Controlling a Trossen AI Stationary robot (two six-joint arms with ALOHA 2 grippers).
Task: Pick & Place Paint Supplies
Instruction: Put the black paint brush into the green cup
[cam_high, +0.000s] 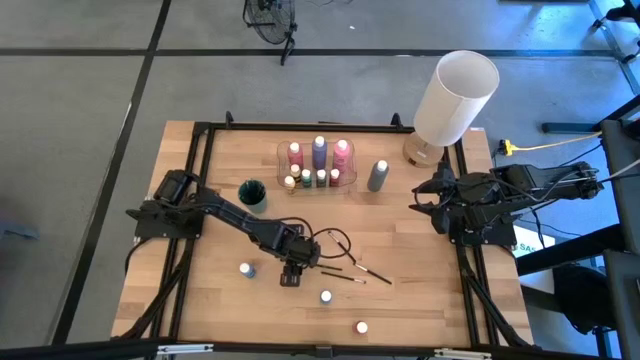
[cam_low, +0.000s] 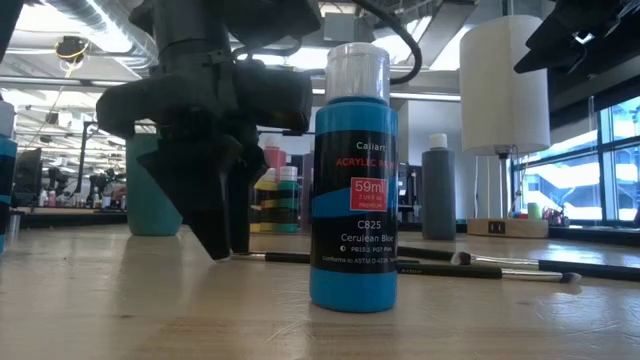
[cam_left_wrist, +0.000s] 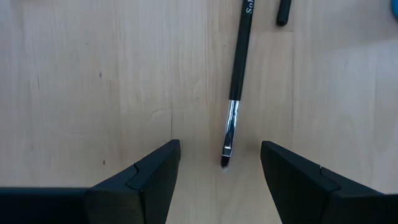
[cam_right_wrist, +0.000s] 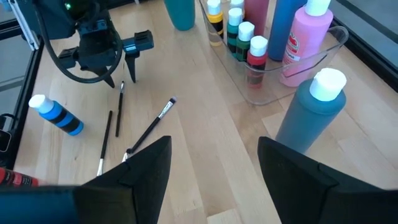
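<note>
Clear tray (cam_high: 282, 160) holds several bottles. Outside it: brushes, loose bottles. Left gripper (cam_left_wrist: 221, 163) fingers apart astride a paintbrush (cam_left_wrist: 238, 68); right gripper (cam_right_wrist: 214, 163) fingers apart, empty.

— What can't you make out near the blue bottle (cam_low: 353, 175)?
— My left gripper (cam_low: 222, 200) hides the tray bottles (cam_low: 277, 195) behind it; the brush (cam_left_wrist: 237, 81) handle is cut off.

Dark-handled paintbrushes (cam_high: 352, 268) lie flat mid-table; small paint bottles (cam_high: 318, 165) stand upright, clustered.
</note>
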